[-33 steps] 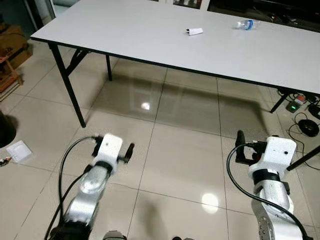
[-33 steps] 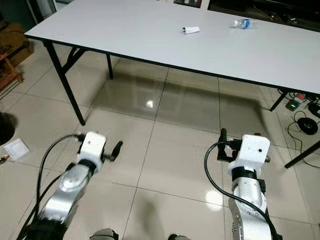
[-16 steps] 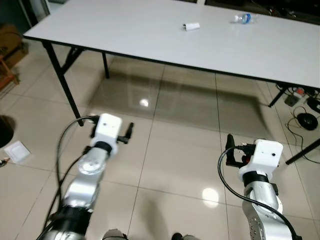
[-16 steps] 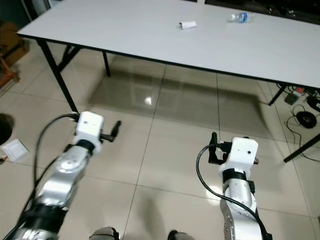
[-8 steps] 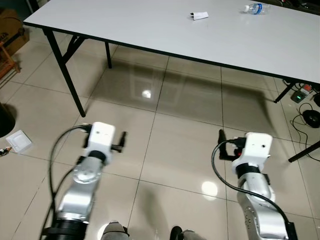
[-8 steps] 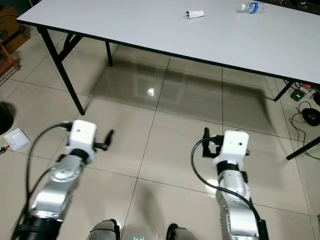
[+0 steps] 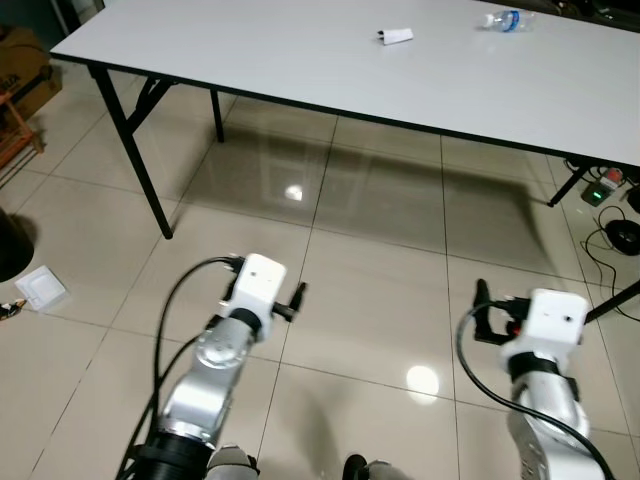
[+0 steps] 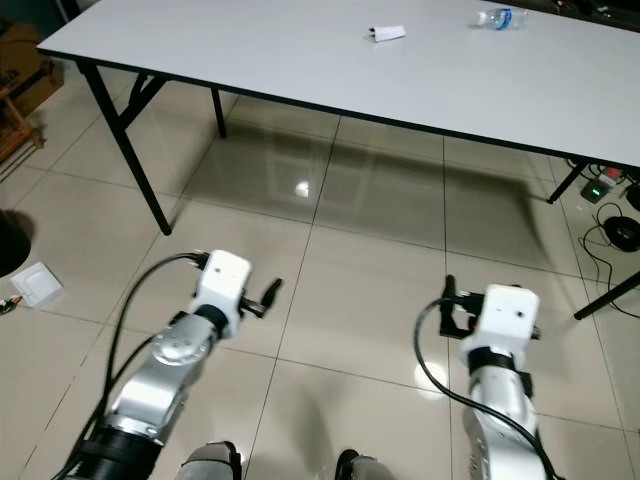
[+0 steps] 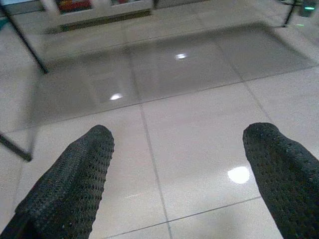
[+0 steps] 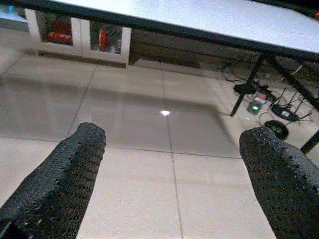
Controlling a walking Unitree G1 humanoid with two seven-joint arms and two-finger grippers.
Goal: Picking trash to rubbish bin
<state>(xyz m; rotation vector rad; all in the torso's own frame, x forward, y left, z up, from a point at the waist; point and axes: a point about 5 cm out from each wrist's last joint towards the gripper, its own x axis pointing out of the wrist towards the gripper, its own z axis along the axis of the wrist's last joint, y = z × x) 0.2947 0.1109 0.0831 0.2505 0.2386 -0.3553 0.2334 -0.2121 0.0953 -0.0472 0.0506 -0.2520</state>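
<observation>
Both silver arms are held forward at about table-top height over the glossy tiled floor (image 7: pixel 380 300), on the near side of the long white table (image 7: pixel 300 60) and well short of its edge. The left gripper (image 9: pixel 184 164) points ahead along the tiles, its two black fingers (image 9: pixel 75 174) spread wide apart with nothing between them; a black cable loops back from its white wrist block toward the arm. The right gripper (image 10: pixel 174 169) is level with it, aimed under the table's dark rim, its fingers (image 10: pixel 274 174) likewise wide apart and holding nothing. The trash lies on the tabletop, far from both grippers: a small crumpled white piece of paper (image 7: pixel 396 36) near the table's far side, and beyond it, toward the robot's right, a clear plastic bottle (image 7: pixel 499 19) with a blue label, lying on its side. Left of the table's front black leg (image 7: pixel 140 170), a flat white square object (image 7: pixel 38 288) rests on the tiles. Under the table's right end, cables and a power strip (image 7: pixel 595 193) showing a green light sit on the floor.
</observation>
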